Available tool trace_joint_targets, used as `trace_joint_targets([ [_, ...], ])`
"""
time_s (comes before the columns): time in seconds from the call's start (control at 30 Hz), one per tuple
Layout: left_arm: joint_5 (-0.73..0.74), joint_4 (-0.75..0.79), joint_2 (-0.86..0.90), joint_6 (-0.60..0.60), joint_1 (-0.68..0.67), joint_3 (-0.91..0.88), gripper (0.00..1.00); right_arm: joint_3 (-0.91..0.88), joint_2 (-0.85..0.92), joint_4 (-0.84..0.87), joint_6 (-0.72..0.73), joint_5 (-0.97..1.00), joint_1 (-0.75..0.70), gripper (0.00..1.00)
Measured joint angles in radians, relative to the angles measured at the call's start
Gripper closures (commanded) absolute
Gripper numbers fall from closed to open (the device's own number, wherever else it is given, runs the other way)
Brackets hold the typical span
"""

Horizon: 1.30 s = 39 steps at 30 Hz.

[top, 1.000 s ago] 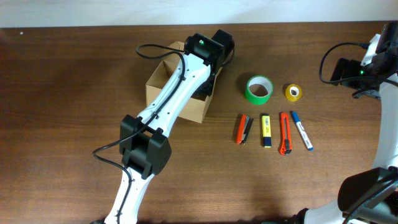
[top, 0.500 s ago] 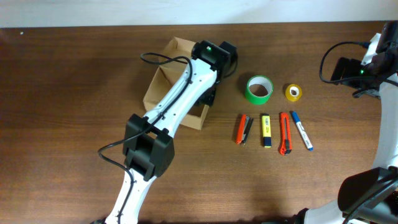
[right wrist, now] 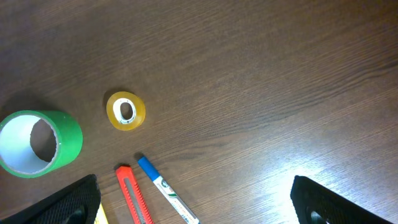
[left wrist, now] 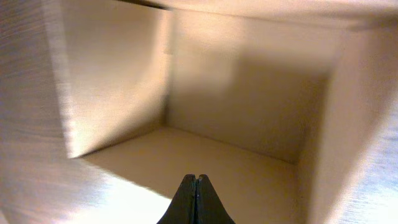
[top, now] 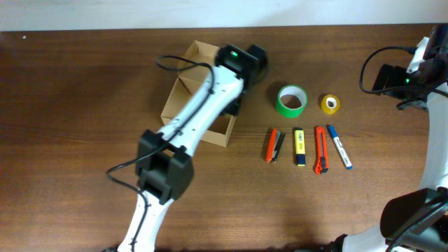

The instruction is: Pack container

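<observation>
Since a second ago the box (top: 221,131) has swung round on the table, its far corner now turned away from the robot, and the left arm has swung with it; the tape rolls and pens have not shifted. From the wrist view, the left pincer (left wrist: 196,183) is above the open box with its two fingers pressed flat together and nothing between them. The cardboard floor lies well below its tip, one wall stands ahead, and a side wall rises on either hand. The right pincer (right wrist: 199,193) hangs spread as wide as it goes, holding nothing. The yellow tape roll (right wrist: 125,111) and green tape roll (right wrist: 37,143) lie ahead of it, and the blue pen (right wrist: 165,186) and orange cutter (right wrist: 132,198) lie between its fingers, lower down on the table. The step looks like nudging the box into a handy place with the closed fingers, though whether they touch a wall at this instant cannot be told. To do it well, I would keep the tip low against the inner wall so that the box slides rather than tips, and push slowly. I would stop while the mouth faces upward, then lift straight out without catching the flap, leaving the box near the goods but not against them.
</observation>
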Motion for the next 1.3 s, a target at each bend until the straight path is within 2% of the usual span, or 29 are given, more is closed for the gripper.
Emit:
trace_joint_targets([
  [0.13, -0.007, -0.012, -0.055, 0.005, 0.106, 0.050, 0.98, 0.000, 0.000, 0.000, 0.000, 0.000, 0.000, 0.01],
  [0.4, -0.013, -0.071, -0.163, 0.063, 0.412, 0.218, 0.97, 0.000, 0.000, -0.006, 0.000, 0.000, 0.000, 0.01],
  [0.63, 0.020, -0.075, -0.201, 0.108, 0.628, 0.235, 0.93, 0.000, 0.000, -0.019, -0.001, 0.000, 0.000, 0.01],
  [0.67, 0.027, -0.074, -0.201, 0.112, 0.657, 0.235, 0.90, 0.000, 0.000, -0.023, 0.000, 0.000, 0.000, 0.01],
  [0.73, 0.036, -0.074, -0.201, 0.119, 0.705, 0.235, 0.68, 0.000, 0.000, -0.029, 0.000, 0.000, 0.000, 0.01],
  [0.77, 0.041, -0.071, -0.201, 0.123, 0.729, 0.235, 0.62, 0.000, 0.000, -0.031, 0.000, 0.000, 0.000, 0.01],
  [0.87, 0.049, -0.050, -0.201, 0.129, 0.787, 0.235, 0.57, 0.000, 0.000, -0.031, 0.000, 0.000, 0.000, 0.01],
  [1.03, 0.062, -0.037, -0.201, 0.132, 0.838, 0.235, 0.57, 0.000, 0.000, -0.035, 0.000, 0.000, 0.000, 0.01],
  [1.1, 0.072, -0.033, -0.201, 0.132, 0.846, 0.235, 0.59, 0.000, 0.000, -0.037, -0.001, 0.000, 0.000, 0.01],
  [1.2, 0.092, -0.031, -0.201, 0.150, 0.846, 0.235, 0.68, 0.000, 0.000, -0.042, -0.001, 0.000, 0.000, 0.01],
  [1.3, 0.143, -0.020, -0.201, 0.212, 0.846, 0.235, 0.68, 0.000, 0.000, -0.043, 0.000, 0.000, 0.000, 0.01],
])
